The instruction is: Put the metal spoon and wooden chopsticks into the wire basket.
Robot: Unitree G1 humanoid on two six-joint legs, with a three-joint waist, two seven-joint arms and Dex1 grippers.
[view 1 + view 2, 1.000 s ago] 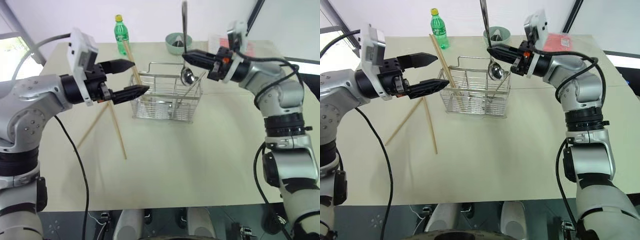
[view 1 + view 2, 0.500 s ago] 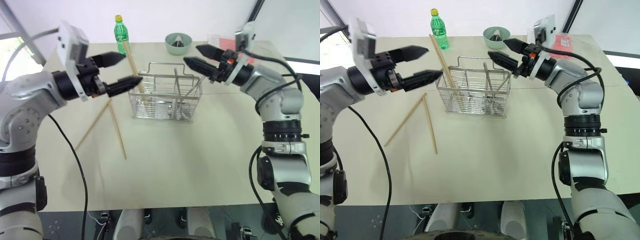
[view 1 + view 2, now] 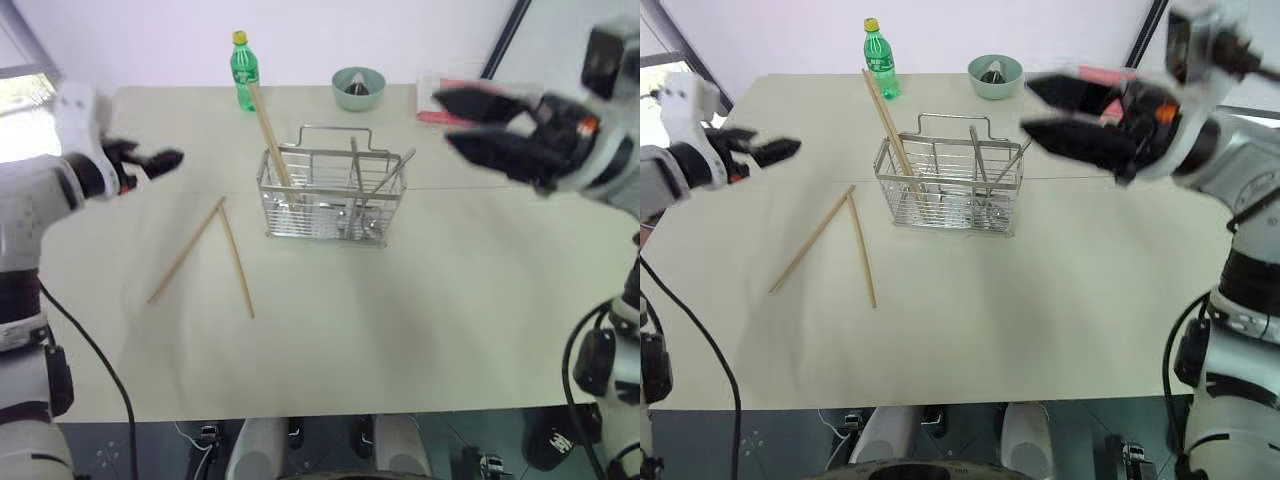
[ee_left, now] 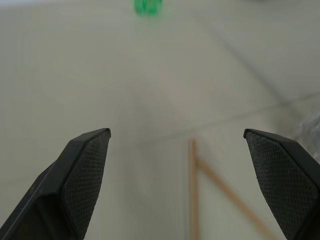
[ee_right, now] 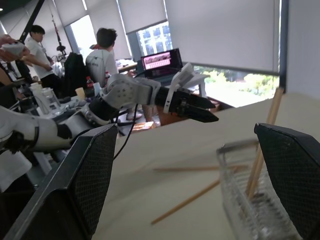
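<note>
Head stereo pair overlooking table (image 3: 400, 340), wrist cameras close, sighting along jaws

Beige table (image 3: 400, 330) carries wire basket (image 3: 330, 205), two loose wooden chopsticks (image 3: 237, 262), green bottle (image 3: 243, 72), green bowl (image 3: 358, 86).

Arm shells: silver-grey rounded metal segments with black joint bands.
Left gripper (image 3: 775, 150): two black tapered fingers; a white boxy camera module sits on the wrist.
Right gripper (image 3: 1065, 112): two black tapered fingers; an orange-red accent marks the base and a white camera housing sits above.
Finger pads (image 4: 85, 167): black with a fine cross-hatched grip texture.
Cabling: black cables run in loose loops along each arm.
</note>
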